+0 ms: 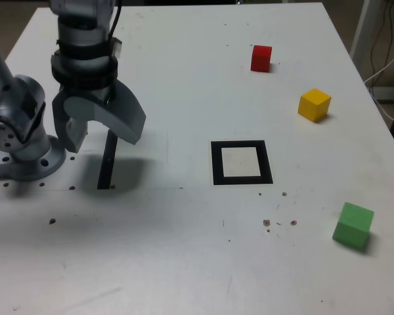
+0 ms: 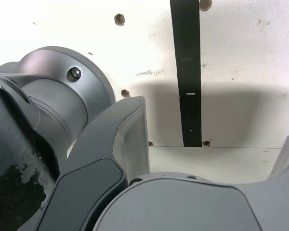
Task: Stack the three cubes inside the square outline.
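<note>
Black square outline (image 1: 217,164), unfilled. Outside it: red cube (image 1: 261,58) toward one o'clock, yellow (image 1: 314,105) toward two, green (image 1: 353,226) toward four. Stacking apparently unstarted. Gripper (image 1: 105,136): jaws apart, empty.

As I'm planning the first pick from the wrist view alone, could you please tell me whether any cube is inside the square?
Observer: No, the red cube, yellow cube and green cube all lie outside the square.
Operator: Thank you; are any of them touching each other?
Observer: No, all three stand apart.
Operator: And which is lowest in the exterior view?
Observer: The green cube, towards that view's right.
</note>
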